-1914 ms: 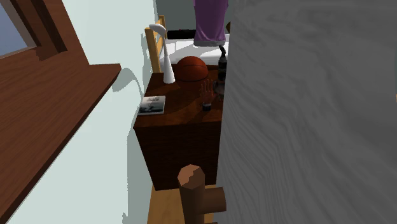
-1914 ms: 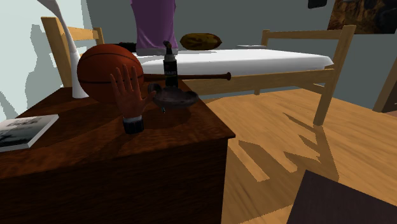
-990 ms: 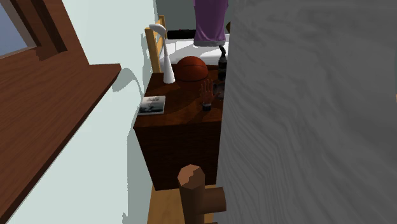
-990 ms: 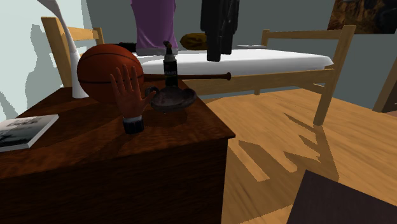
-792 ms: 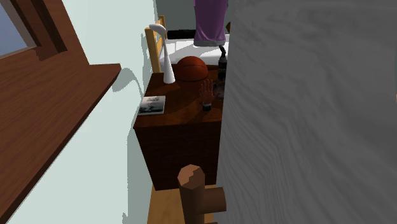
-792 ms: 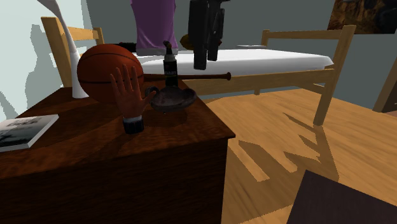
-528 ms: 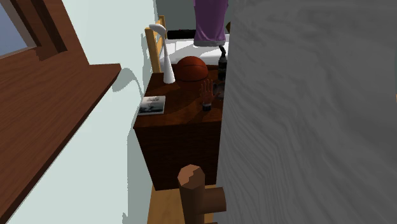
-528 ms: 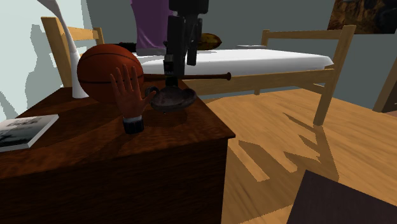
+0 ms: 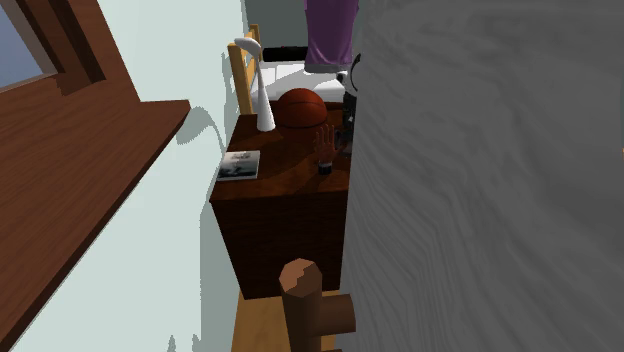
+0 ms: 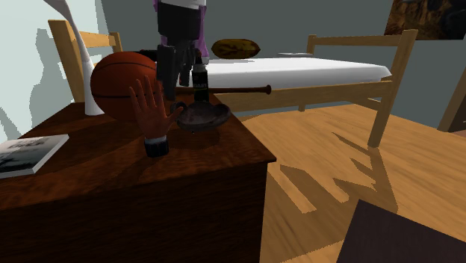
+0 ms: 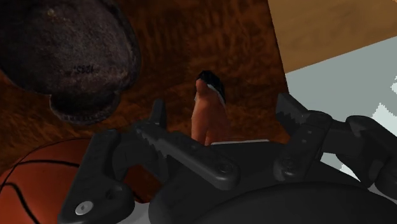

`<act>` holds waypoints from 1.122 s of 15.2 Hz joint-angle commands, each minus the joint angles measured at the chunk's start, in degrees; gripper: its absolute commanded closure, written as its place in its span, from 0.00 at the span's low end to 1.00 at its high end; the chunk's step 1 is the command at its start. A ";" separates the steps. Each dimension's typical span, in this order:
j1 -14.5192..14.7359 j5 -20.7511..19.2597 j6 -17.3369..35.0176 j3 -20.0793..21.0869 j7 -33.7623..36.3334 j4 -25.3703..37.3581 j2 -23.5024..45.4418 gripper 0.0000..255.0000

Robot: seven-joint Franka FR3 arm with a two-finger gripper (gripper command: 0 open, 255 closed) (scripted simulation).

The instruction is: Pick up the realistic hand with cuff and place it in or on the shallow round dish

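The flesh-toned hand (image 10: pixel 149 108) stands upright on its dark cuff, fingers up, on the dark wooden table (image 10: pixel 209 161); it also shows small in the shoulder view (image 9: pixel 325 147). Just to its right in the second exterior view lies the shallow dark round dish (image 10: pixel 202 116). My black gripper (image 10: pixel 172 84) hangs open right above the hand's fingertips, apart from them. In the wrist view the hand (image 11: pixel 207 118) sits below and between my spread fingers (image 11: pixel 156 119), with the dish (image 11: pixel 67 60) off to one side.
An orange basketball (image 10: pixel 119 81) stands directly behind the hand, a dark bottle (image 10: pixel 200 82) behind the dish. A white desk lamp (image 10: pixel 78 52) and a book (image 10: pixel 30 153) occupy the table's left. A large grey panel (image 9: pixel 480 180) covers the shoulder view's right. A bed (image 10: pixel 299 71) lies beyond.
The gripper has travelled leftward and down in the second exterior view, from above the dish and bottle to above the hand. It stayed open. The hand has not moved; the dish has turned a little.
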 commanded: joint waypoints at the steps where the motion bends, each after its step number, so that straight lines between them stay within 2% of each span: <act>1: -0.04 1.01 1.74 0.20 -2.64 3.53 3.88 0.00; 9: -0.21 1.65 6.36 0.40 -3.06 2.97 7.96 0.00; 17: -0.21 1.65 6.35 0.40 -3.06 2.98 7.97 0.00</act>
